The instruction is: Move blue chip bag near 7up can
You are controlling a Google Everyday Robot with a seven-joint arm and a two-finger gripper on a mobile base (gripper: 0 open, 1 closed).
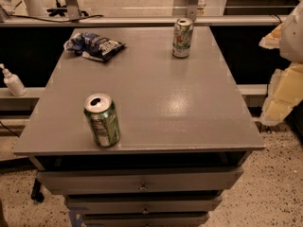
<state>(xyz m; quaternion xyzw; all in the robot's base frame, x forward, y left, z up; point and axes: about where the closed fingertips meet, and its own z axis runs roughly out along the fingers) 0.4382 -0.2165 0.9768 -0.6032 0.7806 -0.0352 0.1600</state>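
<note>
The blue chip bag (pixel 94 45) lies at eleven o'clock on the surface (pixel 161 103), well apart from the upright 7up can (pixel 182 38) at one o'clock. A green can (pixel 102 120) stands at seven (top opened). The hand (pixel 284 86) hangs beyond the three o'clock edge; it is fully spread.

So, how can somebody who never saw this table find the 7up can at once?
On the grey cabinet top, go to the far right corner, the side where the pincer hangs beyond the edge. The 7up can stands upright there. It is pale silver-white with green patches, unlike the deeper green can at the front left.
</note>
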